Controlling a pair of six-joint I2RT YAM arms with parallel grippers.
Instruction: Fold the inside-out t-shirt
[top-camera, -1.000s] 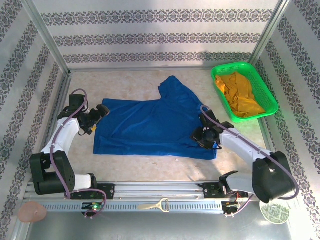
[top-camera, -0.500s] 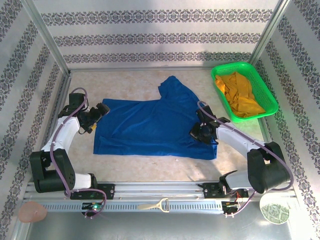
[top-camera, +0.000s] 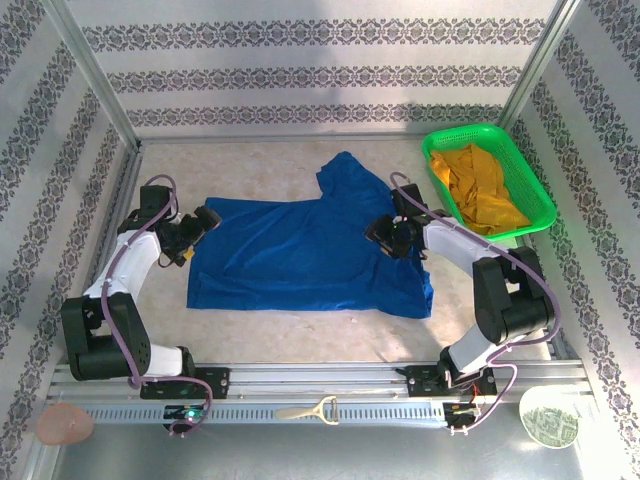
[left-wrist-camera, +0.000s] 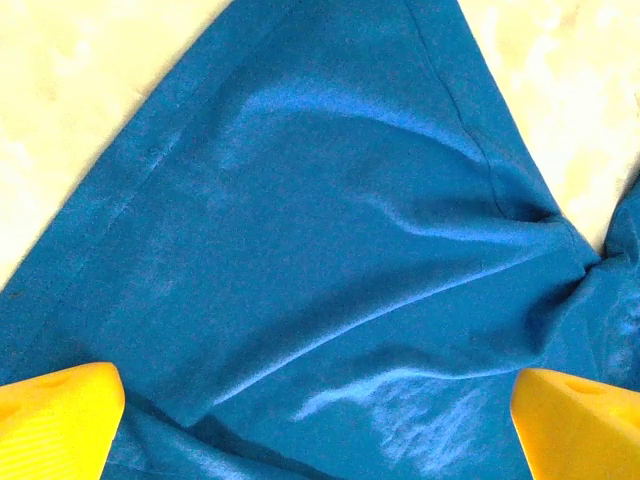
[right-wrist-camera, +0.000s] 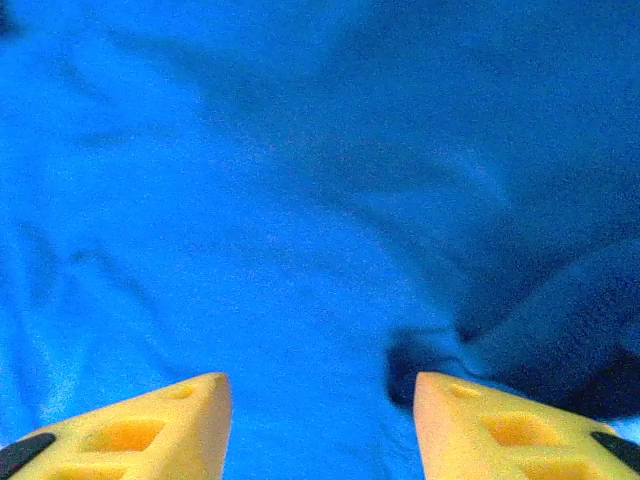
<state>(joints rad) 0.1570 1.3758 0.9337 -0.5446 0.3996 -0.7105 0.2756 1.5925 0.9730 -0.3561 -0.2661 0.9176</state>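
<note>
The royal-blue cloth t-shirt (top-camera: 300, 255) lies spread out on the middle of the pale marbled table (top-camera: 250, 165). It is mostly flat with soft wrinkles, and one sleeve points toward the far wall. The left gripper (top-camera: 205, 218) is at the left edge of the shirt, well above the cloth. In the left wrist view its jaws stand wide open, with the yellow fingers (left-wrist-camera: 55, 415) at both lower corners and a seam of the shirt running between them. The right gripper (top-camera: 380, 232) is over the right part of the shirt, near the base of the sleeve. In the right wrist view its jaws are apart about half way, and a small dark fold of cloth touches the inner side of one yellow finger (right-wrist-camera: 470, 425). At the far right corner stands a bright green plastic basket (top-camera: 440, 150) with a crumpled mustard-yellow garment (top-camera: 485, 195) inside, well apart from the shirt.
</note>
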